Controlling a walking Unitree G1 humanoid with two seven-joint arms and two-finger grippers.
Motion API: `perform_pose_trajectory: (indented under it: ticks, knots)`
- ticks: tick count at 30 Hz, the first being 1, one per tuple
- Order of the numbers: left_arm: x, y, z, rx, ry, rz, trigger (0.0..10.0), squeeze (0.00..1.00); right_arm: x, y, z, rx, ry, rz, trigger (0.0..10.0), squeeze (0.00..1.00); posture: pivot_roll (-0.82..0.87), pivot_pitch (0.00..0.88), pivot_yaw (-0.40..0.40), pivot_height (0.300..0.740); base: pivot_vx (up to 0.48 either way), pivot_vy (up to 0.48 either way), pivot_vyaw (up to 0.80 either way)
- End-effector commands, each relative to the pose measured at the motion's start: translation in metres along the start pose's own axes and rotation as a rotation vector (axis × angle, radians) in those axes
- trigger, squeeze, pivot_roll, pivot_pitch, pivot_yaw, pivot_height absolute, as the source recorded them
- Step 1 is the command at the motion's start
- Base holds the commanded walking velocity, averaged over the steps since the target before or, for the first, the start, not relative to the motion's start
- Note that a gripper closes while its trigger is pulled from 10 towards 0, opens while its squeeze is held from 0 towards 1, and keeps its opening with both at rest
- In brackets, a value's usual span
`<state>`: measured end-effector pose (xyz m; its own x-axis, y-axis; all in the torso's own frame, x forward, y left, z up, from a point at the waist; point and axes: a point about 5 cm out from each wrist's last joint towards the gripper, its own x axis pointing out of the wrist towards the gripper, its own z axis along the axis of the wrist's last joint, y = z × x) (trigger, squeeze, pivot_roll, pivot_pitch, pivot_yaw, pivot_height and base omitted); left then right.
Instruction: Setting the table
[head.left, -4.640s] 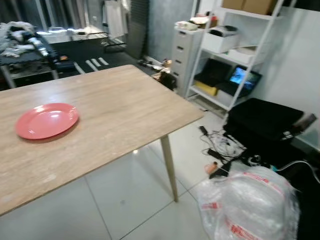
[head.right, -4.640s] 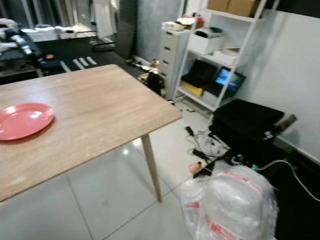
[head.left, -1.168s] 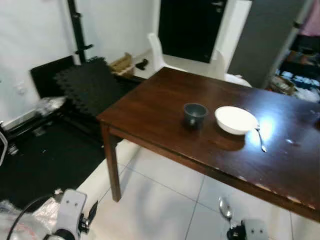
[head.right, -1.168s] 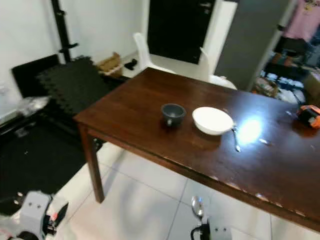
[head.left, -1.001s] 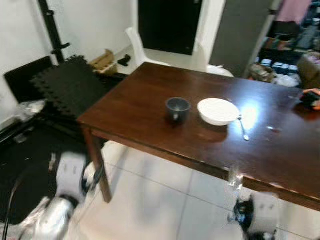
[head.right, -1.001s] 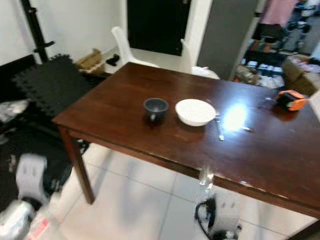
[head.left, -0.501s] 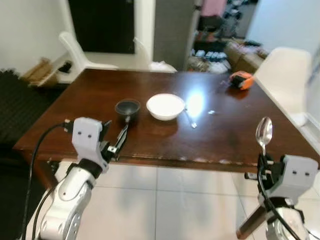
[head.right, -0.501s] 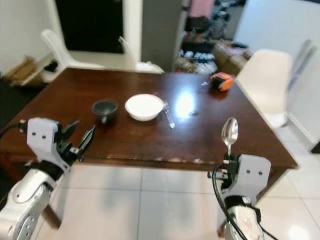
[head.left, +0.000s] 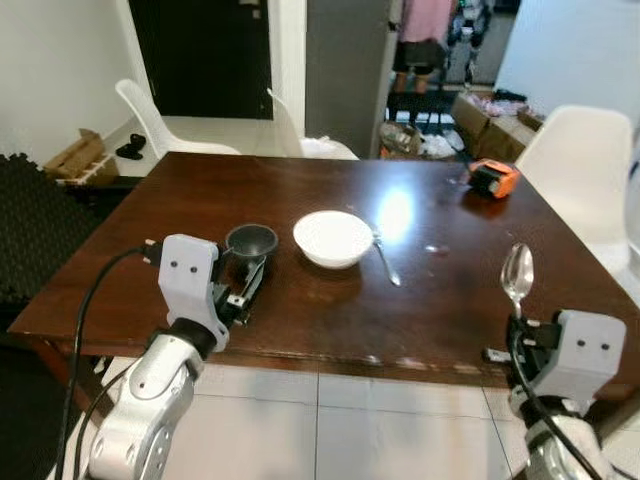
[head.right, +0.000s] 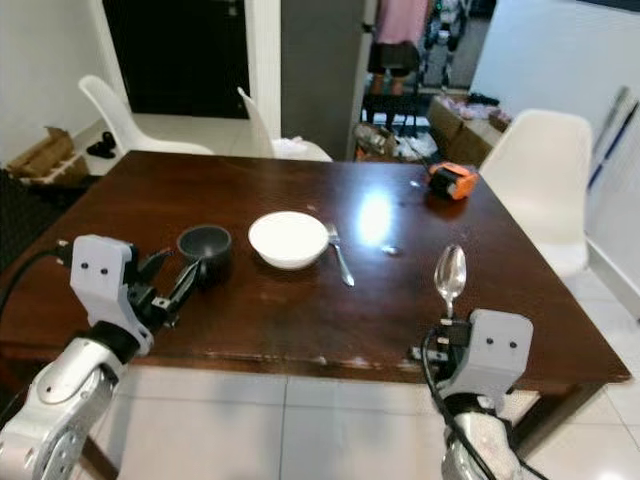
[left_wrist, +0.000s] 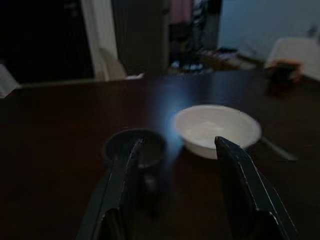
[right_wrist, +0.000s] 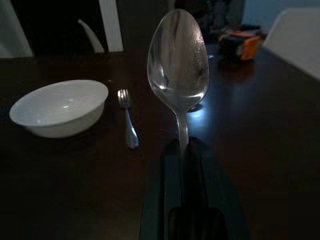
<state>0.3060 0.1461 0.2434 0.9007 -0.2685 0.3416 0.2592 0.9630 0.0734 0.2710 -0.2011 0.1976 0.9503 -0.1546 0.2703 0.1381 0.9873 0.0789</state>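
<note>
A dark brown table (head.left: 440, 300) carries a white bowl (head.left: 333, 238), a dark grey cup (head.left: 251, 241) to its left and a fork (head.left: 385, 262) to its right. My left gripper (head.right: 178, 268) is open at the table's near left edge. It points at the cup from just short of it, and in the left wrist view the left fingertip overlaps the cup (left_wrist: 134, 145). My right gripper (head.left: 517, 325) hangs at the near right edge, shut on the handle of a silver spoon (right_wrist: 178, 60) held upright, bowl end up.
An orange tape measure (head.left: 495, 178) lies at the far right of the table. White chairs stand on the right (head.left: 580, 160) and behind the table (head.left: 150, 110). Black foam mats (head.left: 30, 220) and a cardboard box (head.left: 80, 155) are on the left.
The camera swung from a light table with a red plate to this dark table and closed in. Both arms rose into view; the left gripper now sits nearer the cup.
</note>
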Motion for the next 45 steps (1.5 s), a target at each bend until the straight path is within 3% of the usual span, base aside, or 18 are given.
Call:
perform_pose_trajectory:
  ticks: [1,10,17,24,30,37,41,45]
  knots:
    - [-0.002,-0.002,-0.002,0.009,0.015,-0.003,10.0,0.0,-0.003,-0.007,-0.001,-0.007,0.012,-0.02,10.0,0.0,-0.01,0.152,0.082,0.74,0.469,0.0,0.0]
    - [-0.004,-0.006,-0.003,0.009,0.024,-0.013,10.0,0.0,-0.003,-0.012,-0.006,-0.026,0.043,-0.028,10.0,0.0,-0.02,0.151,0.077,0.74,0.448,0.0,0.0]
    - [-0.006,-0.008,-0.005,0.013,0.039,-0.024,10.0,0.0,-0.012,-0.033,-0.016,-0.148,0.125,-0.053,10.0,0.0,-0.03,0.154,0.074,0.74,0.382,0.0,0.0]
    - [-0.012,-0.004,-0.011,-0.001,0.078,-0.004,10.0,0.0,-0.019,-0.055,-0.027,-0.272,0.233,0.038,10.0,0.0,-0.03,0.151,0.079,0.74,0.104,0.0,0.0]
    - [-0.023,0.007,-0.02,0.006,0.132,0.027,10.0,0.0,-0.01,-0.065,-0.022,-0.312,0.239,0.075,10.0,0.0,-0.03,0.153,0.084,0.74,0.0,0.0,0.0]
    - [-0.038,0.028,-0.025,0.049,0.182,0.054,10.0,0.0,0.005,-0.065,-0.022,-0.274,0.259,0.151,10.0,0.0,-0.02,0.175,0.106,0.74,0.0,0.0,0.0]
    - [-0.041,0.033,-0.015,0.062,0.164,0.024,10.0,0.0,0.023,-0.069,-0.023,-0.239,0.252,0.126,10.0,0.0,0.0,0.188,0.125,0.74,0.0,0.0,0.0]
    - [-0.041,0.026,0.008,0.075,0.126,-0.121,10.0,0.0,0.04,-0.073,-0.028,-0.204,0.252,0.092,10.0,0.0,0.04,0.202,0.148,0.74,0.0,0.0,0.0]
